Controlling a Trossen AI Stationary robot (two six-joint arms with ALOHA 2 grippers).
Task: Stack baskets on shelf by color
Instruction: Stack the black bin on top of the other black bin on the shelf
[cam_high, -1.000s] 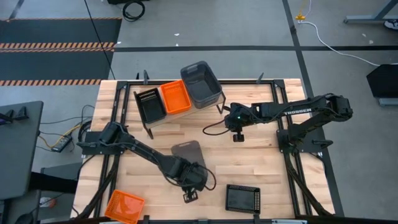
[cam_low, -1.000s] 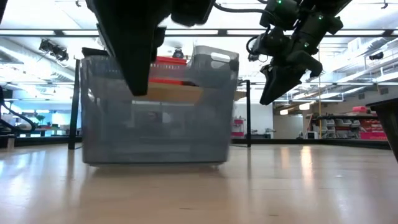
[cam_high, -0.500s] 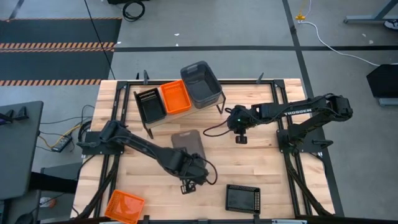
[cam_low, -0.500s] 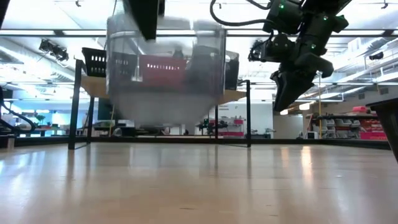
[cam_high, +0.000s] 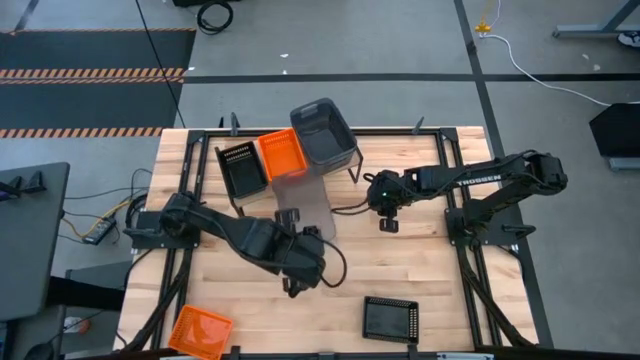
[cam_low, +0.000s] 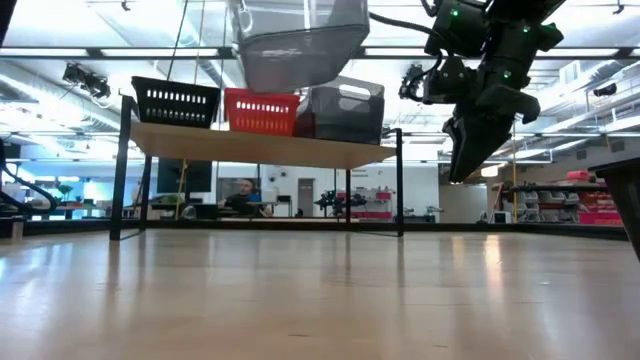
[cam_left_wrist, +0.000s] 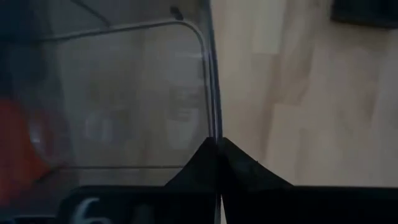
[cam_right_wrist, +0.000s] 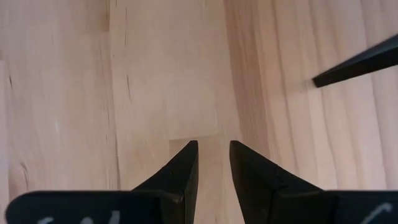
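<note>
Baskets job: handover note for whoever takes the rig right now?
Left hand: shut on the rim of a clear grey bin, lifted off the table beside the shelf.
Right hand: slightly open, holds nothing, hanging over bare table near the shelf's right end.
On the shelf: black basket, orange basket, dark grey bin, side by side.
On the table, near edge: orange basket at left, black basket at right.
Left to do: nest the lifted bin into the dark grey one, then stack the two table baskets on their colours.

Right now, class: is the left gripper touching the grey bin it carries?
Touching. In the left wrist view the left gripper is shut on the wall of the grey bin.
</note>
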